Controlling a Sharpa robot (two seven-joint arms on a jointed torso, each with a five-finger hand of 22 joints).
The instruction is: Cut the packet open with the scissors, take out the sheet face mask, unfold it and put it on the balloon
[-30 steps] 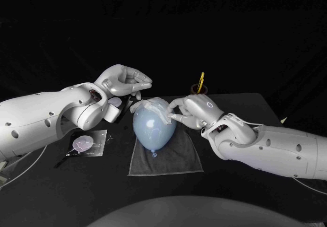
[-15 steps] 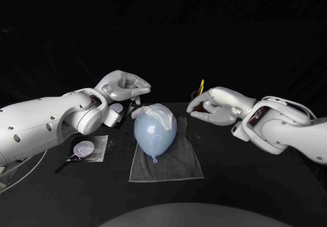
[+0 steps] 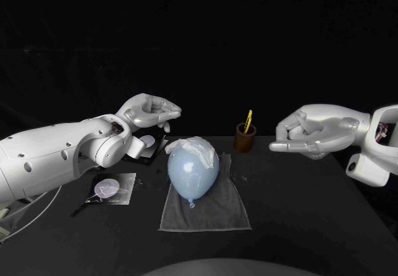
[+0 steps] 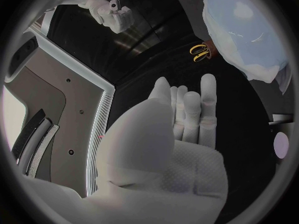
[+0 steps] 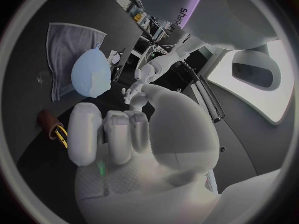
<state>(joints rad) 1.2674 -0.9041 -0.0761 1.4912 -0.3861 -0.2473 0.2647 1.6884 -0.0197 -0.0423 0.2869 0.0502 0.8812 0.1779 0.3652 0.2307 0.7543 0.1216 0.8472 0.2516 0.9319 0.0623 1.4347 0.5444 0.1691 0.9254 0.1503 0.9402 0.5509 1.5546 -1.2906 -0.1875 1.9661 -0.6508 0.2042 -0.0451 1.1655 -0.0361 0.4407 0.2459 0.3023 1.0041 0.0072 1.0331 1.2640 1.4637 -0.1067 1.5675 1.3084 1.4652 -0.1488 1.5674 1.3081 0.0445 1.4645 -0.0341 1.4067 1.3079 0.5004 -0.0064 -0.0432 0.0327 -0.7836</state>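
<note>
A pale blue balloon (image 3: 192,172) lies on a grey towel (image 3: 207,214), its knot toward me. The white sheet mask (image 3: 196,146) is draped, crumpled, over the balloon's far end. My left hand (image 3: 150,110) hovers above and to the left of the balloon, fingers curled in, holding nothing. My right hand (image 3: 319,131) hangs well to the right of the balloon, fingers curled, with nothing in it. The yellow-handled scissors (image 3: 248,119) stand in a brown cup (image 3: 244,140) behind the balloon. The right wrist view shows the balloon (image 5: 90,74) and the cup (image 5: 49,119).
The cut packet (image 3: 112,189) lies flat on the table to the left of the towel. A small dark stand with a pale disc (image 3: 148,142) sits just under my left hand. The table edge runs close past the right arm.
My right hand has let go of the mask at the balloon and drawn back up and to the right. The left hand stays about where it was.
</note>
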